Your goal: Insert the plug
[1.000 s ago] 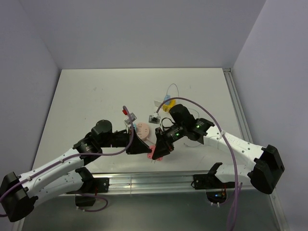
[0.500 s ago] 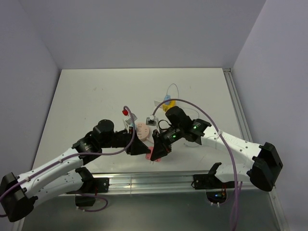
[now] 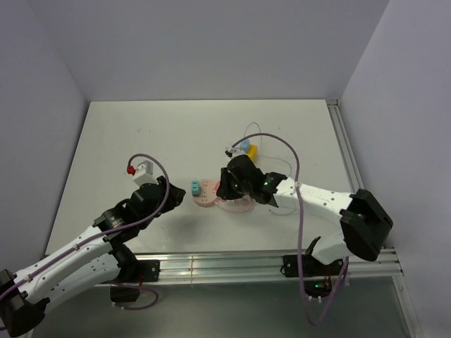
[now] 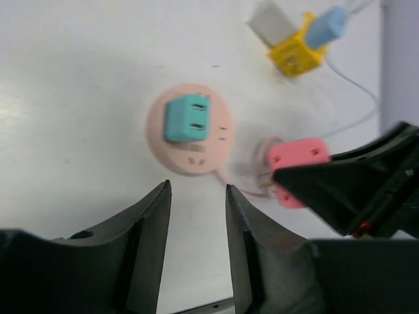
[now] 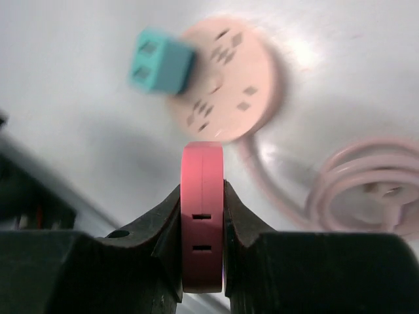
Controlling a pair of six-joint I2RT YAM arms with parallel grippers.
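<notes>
While the white table [image 3: 141, 141] is offering nothing to brace the parts, the round pink socket disc [image 4: 204, 156] is lying loose on it between the two arms. A push that is landing off-centre is likely to be sliding or tipping the disc rather than seating anything. The left gripper [image 4: 196, 190] is hanging just short of the disc with its fingers spread and nothing between them, so nothing is pinning the disc down. The coiled pink cable [image 3: 238, 205] is resting just beside the disc, beneath the right arm, and is risking a snag if that arm is coming down. The right gripper [image 5: 203, 196] is pinching the pink plug [image 5: 203, 163] by its flat sides, near the disc's edge. Its prongs are hiding from every view, so I cannot tell how they are lining up with the slots. The teal adapter [image 4: 186, 118] is already occupying one outlet and crowding the free ones, inviting a collision.
</notes>
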